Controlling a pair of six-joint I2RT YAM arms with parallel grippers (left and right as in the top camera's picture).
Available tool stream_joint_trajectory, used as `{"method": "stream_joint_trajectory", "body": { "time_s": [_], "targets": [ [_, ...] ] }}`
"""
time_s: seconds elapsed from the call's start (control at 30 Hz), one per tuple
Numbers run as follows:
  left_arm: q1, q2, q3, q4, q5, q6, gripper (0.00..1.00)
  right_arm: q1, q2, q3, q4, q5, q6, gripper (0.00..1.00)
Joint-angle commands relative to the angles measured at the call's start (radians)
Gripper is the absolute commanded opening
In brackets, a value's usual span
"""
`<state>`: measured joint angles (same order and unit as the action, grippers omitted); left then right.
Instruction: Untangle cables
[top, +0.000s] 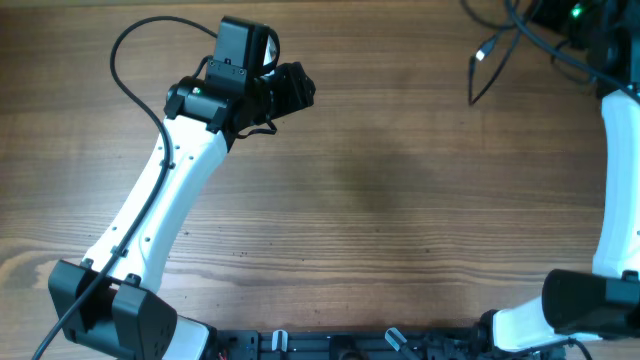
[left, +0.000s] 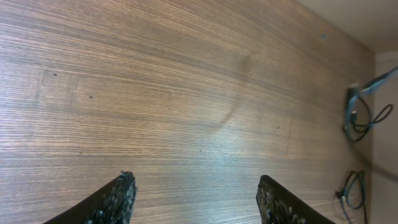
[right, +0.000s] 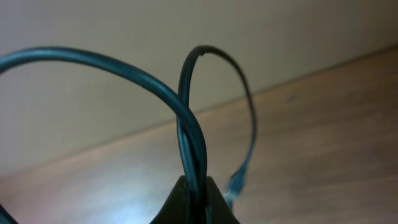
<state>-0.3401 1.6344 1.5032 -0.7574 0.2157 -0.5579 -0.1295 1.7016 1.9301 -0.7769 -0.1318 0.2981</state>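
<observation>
My right gripper (right: 196, 184) is shut on two strands of thin black cable (right: 186, 118) that loop up out of its jaws. A metal-tipped plug (right: 235, 183) dangles just to the right of them. From overhead, this cable (top: 497, 62) hangs over the table's far right, its plug (top: 483, 53) in the air, and the right gripper sits among dark shapes at the top right corner. My left gripper (left: 196, 190) is open over bare wood near the back middle (top: 292, 88), with nothing between its fingers. Its wrist view shows cable loops (left: 357, 118) far off to the right.
The left arm's own black wire (top: 125, 45) arcs over the table at the back left. The right arm (top: 622, 180) runs along the right edge. A pale wall (right: 124, 37) rises behind the table's far edge.
</observation>
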Motion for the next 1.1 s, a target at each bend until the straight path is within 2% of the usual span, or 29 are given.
{"method": "stream_joint_trajectory", "body": {
  "time_s": [0.0, 0.3, 0.43, 0.47, 0.57, 0.6, 0.63, 0.7, 0.83, 0.9, 1.07],
  "targets": [
    [0.001, -0.002, 0.000, 0.000, -0.027, 0.028, 0.64, -0.008, 0.105, 0.027, 0.071, 0.216, -0.018, 0.04],
    [0.001, -0.002, 0.000, 0.002, -0.027, 0.027, 0.65, -0.026, 0.427, 0.027, 0.275, 0.612, -0.026, 0.05],
    [0.001, -0.002, 0.000, 0.009, -0.027, 0.027, 0.64, -0.069, 0.556, 0.026, 0.298, 0.628, 0.001, 0.05],
    [0.001, -0.002, 0.000, 0.012, -0.027, 0.027, 0.64, -0.073, 0.570, 0.026, 0.290, 0.625, 0.002, 0.08],
    [0.001, -0.002, 0.000, 0.026, -0.027, 0.027, 0.64, -0.090, 0.615, 0.025, 0.225, 0.621, 0.026, 0.65],
    [0.001, -0.002, 0.000, 0.029, -0.027, 0.027, 0.64, -0.096, 0.615, 0.025, 0.205, 0.613, 0.041, 0.78],
    [0.001, -0.002, 0.000, 0.032, -0.027, 0.027, 0.64, -0.102, 0.611, 0.026, 0.195, 0.600, 0.044, 0.83],
    [0.001, -0.002, 0.000, 0.035, -0.027, 0.027, 0.64, -0.112, 0.584, 0.028, 0.176, 0.535, 0.036, 0.89],
    [0.001, -0.001, 0.000, 0.039, -0.027, 0.027, 0.65, -0.111, 0.468, 0.028, 0.142, 0.319, -0.087, 0.99],
    [0.001, -0.001, 0.000, 0.037, -0.027, 0.027, 0.65, -0.110, 0.364, 0.028, 0.109, 0.245, -0.086, 1.00],
    [-0.003, -0.001, 0.000, 0.037, -0.027, 0.027, 0.67, -0.111, 0.196, 0.028, 0.050, 0.214, -0.089, 1.00]
  ]
}}
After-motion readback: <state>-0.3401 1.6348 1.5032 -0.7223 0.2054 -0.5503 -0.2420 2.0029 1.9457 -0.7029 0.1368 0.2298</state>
